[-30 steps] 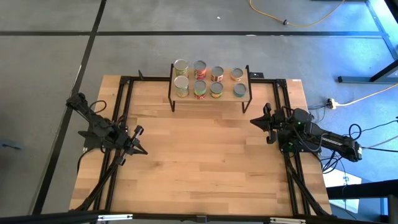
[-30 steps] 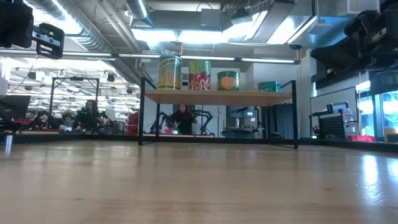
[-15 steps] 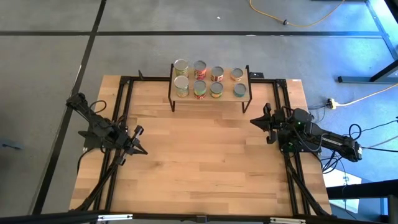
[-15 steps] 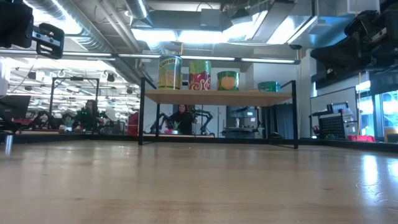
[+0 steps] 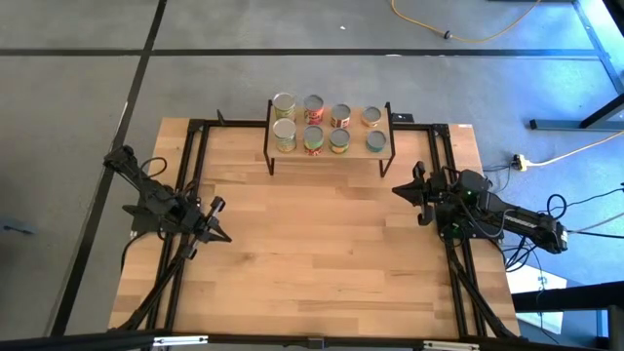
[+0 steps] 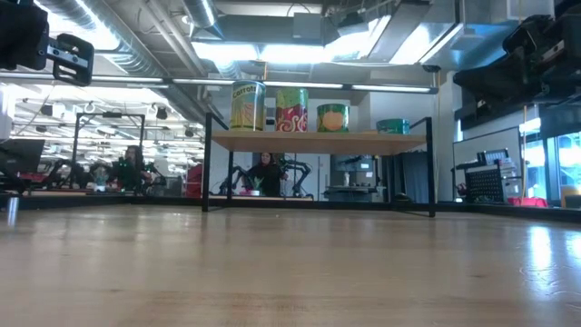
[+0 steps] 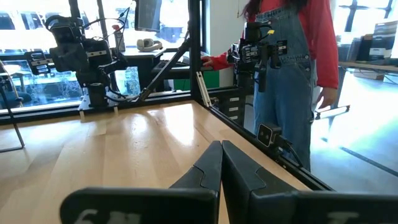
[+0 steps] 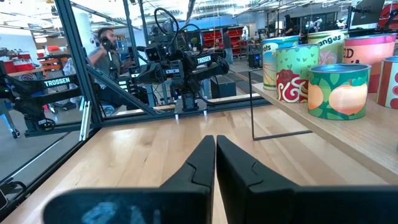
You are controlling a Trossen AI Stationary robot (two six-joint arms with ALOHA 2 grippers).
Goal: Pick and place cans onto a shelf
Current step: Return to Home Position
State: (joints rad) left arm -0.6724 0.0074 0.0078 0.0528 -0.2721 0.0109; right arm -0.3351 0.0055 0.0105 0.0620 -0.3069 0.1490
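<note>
Several cans (image 5: pixel 326 124) with silver tops stand in two rows on the shelf's light top board (image 5: pixel 329 148), at the table's far edge; they also show in the low view (image 6: pixel 290 109) and the right wrist view (image 8: pixel 339 90). My left gripper (image 5: pixel 227 237) is shut and empty over the table's left side; its fingers meet in the left wrist view (image 7: pixel 221 155). My right gripper (image 5: pixel 396 191) is shut and empty over the table's right side, near the shelf's right legs; it also shows in the right wrist view (image 8: pixel 215 149).
The shelf stands on thin black legs (image 6: pixel 207 163) with open room beneath its board. Black frame rails (image 5: pixel 195 156) run along the table's left and right sides. A person (image 7: pixel 286 68) in red and denim stands beyond the table; others sit farther off.
</note>
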